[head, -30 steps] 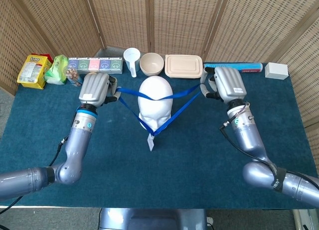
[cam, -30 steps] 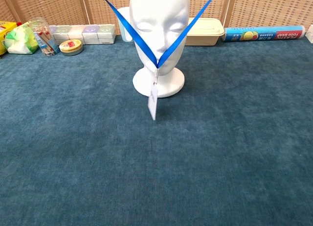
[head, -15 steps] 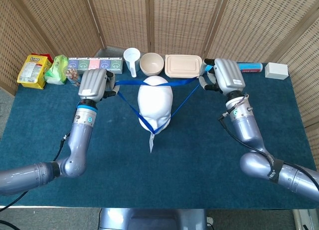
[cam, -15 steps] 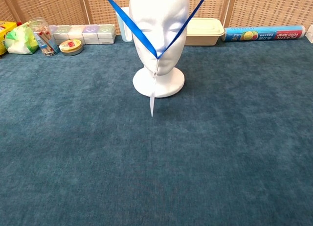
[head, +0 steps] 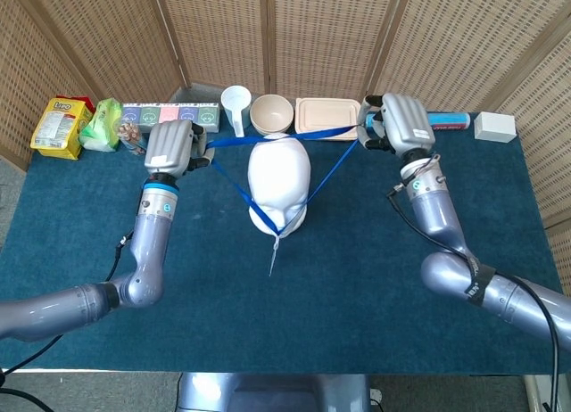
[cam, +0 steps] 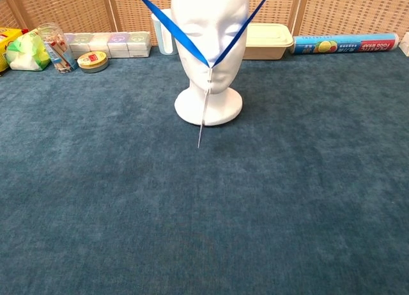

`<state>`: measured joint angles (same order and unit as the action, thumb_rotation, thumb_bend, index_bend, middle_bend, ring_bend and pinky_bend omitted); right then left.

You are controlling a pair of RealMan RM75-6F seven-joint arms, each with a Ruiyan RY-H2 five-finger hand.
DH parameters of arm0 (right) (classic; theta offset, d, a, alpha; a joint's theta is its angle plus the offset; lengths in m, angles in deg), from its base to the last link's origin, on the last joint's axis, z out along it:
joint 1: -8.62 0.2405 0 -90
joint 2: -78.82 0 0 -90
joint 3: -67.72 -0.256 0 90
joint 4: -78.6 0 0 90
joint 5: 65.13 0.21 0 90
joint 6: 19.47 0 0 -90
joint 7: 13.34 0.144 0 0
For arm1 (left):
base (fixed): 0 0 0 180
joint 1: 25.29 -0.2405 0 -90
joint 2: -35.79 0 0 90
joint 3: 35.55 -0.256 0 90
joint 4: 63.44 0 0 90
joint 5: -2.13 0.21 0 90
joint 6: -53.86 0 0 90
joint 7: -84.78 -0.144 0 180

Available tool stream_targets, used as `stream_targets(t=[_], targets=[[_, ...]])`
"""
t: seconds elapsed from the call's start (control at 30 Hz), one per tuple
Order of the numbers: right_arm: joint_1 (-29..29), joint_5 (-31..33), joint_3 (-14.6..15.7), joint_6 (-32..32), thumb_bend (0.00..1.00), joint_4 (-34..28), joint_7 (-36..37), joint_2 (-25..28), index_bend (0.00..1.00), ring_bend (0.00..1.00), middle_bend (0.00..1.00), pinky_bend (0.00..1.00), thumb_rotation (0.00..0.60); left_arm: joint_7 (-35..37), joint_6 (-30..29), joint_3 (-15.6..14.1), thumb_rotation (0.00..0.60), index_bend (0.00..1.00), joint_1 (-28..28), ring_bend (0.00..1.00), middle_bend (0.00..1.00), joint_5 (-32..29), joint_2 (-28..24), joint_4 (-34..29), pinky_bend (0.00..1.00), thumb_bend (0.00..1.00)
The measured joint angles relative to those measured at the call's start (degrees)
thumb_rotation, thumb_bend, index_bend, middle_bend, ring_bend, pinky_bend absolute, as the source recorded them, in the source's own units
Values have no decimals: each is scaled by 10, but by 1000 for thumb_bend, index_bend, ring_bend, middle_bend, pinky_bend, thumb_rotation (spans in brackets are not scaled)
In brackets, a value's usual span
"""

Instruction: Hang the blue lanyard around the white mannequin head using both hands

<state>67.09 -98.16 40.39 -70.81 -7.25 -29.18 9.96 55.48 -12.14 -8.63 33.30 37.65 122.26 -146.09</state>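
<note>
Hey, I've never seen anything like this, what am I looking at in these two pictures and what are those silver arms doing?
It is a two-armed robot at a blue-covered table. One picture looks down from its head, the other looks forward from its chest. The left hand and right hand each hold a side of a blue lanyard, stretched over a white mannequin head; its badge hangs in front. Along the back stand a cup, a bowl, a lidded box, a roll of food wrap and snack packs.

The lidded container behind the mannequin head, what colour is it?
Beige container, clearest in the head view.
</note>
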Motion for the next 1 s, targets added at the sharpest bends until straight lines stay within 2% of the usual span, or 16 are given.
stream_targets(t=[1.0], targets=[[31,11,39,29,475,61,-22,-27,637,1000,907,1000,600,-7,2,-17,540,816,-1,1000,1000,5,25,33,1000,429]])
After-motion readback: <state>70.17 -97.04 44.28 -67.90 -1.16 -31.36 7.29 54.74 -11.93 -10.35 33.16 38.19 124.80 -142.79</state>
